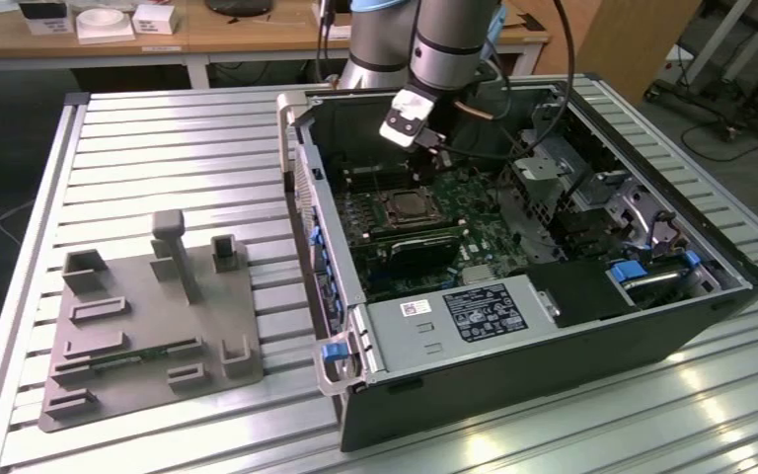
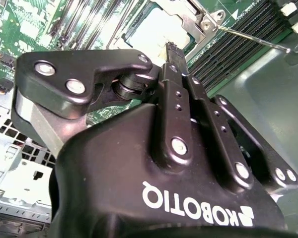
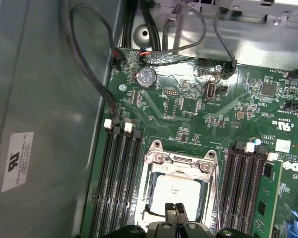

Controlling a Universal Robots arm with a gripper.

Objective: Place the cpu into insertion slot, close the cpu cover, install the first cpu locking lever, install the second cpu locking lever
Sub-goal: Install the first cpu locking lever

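Silvery metal frames the cpu (image 3: 175, 191), which sits flat in the insertion slot (image 1: 385, 209) on the green board (image 3: 188, 106), between two banks of long memory slots (image 3: 120, 163). The cpu cover (image 3: 181, 161) appears to lie down over it, its square cut-out leaving the top of the cpu bare. By my reading, that keeps the cpu seated until the levers clamp it. In the second wrist view a thin lever (image 2: 248, 37) runs out from a corner of the cpu cover across the memory slots, its free end loose over the case floor, so I judge it not latched.

Close over one edge of the cpu hovers the gripper (image 3: 176, 212), its fingertips pressed together with nothing between them. Whether it touches the metal I cannot tell. A closed tip suits pushing a plate or a wire rod rather than picking something up.

In the exterior view the arm (image 1: 452, 39) enters at the upper centre of the frame and reaches into the open computer case (image 1: 551, 346), its tool pointing down at the insertion slot near the middle. A grey stand (image 1: 155, 326) sits on the slatted table (image 1: 155, 128) at the lower left, well apart from the computer case.
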